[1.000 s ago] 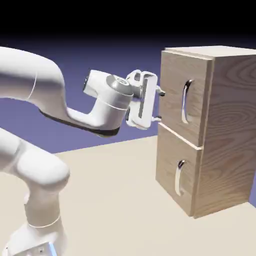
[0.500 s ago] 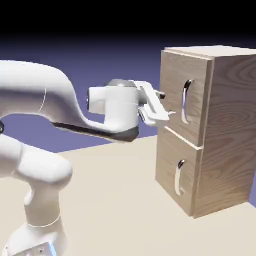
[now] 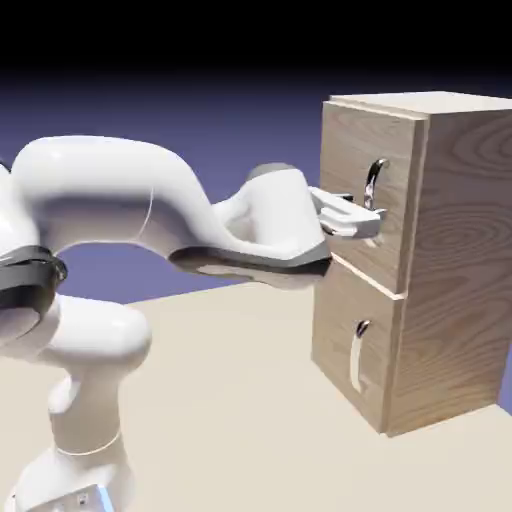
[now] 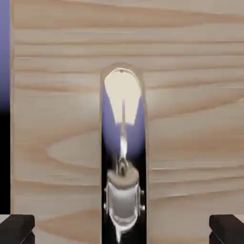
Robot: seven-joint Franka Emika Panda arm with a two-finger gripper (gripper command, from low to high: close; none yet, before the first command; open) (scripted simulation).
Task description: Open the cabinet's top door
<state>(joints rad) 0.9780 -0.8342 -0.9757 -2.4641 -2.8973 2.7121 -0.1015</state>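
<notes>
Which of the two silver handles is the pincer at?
The upper handle, the long one on the top door. The pincer sits at about its middle, fingers either side; the lower door's short handle hangs well below, untouched.

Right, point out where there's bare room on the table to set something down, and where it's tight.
The table lies bare between the robot's base and the cabinet, below the reaching arm. A narrow bare strip runs in front of the lower door. It is crowded at the top door, where the gripper sits at the handle.
</notes>
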